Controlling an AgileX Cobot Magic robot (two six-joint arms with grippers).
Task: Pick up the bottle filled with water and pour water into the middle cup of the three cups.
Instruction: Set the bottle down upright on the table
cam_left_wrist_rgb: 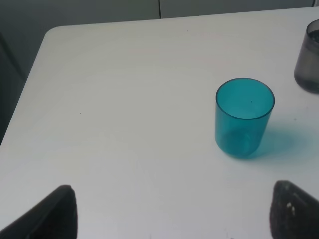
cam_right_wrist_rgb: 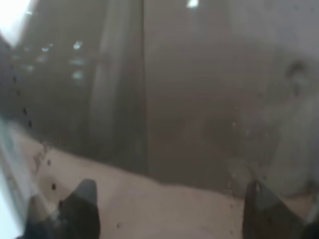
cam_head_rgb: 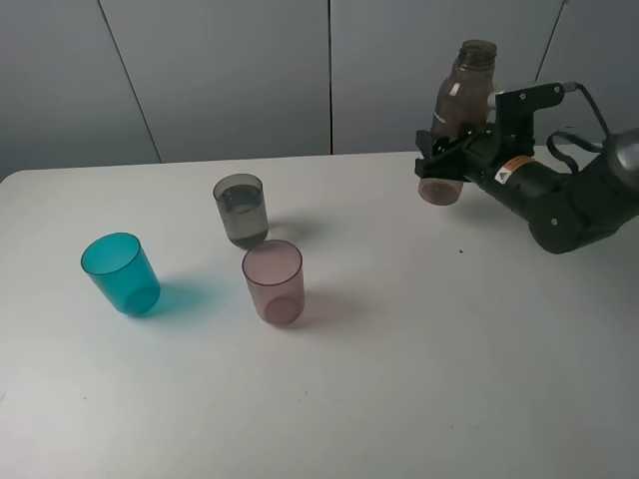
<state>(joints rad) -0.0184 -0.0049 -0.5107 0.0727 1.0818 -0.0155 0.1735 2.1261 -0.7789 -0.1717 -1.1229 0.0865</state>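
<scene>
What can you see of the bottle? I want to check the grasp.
The bottle is slim, translucent smoky brown plastic with a narrow threaded neck and no cap. It is upright, slightly tilted, lifted off the table at the far right, well apart from the cups. The right gripper is closed around its lower body. In the right wrist view its wall fills the frame.

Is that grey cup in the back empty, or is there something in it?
Not empty: the grey cup stands upright, and a darker band with a liquid line shows through its wall in the high view, roughly upper half.
</scene>
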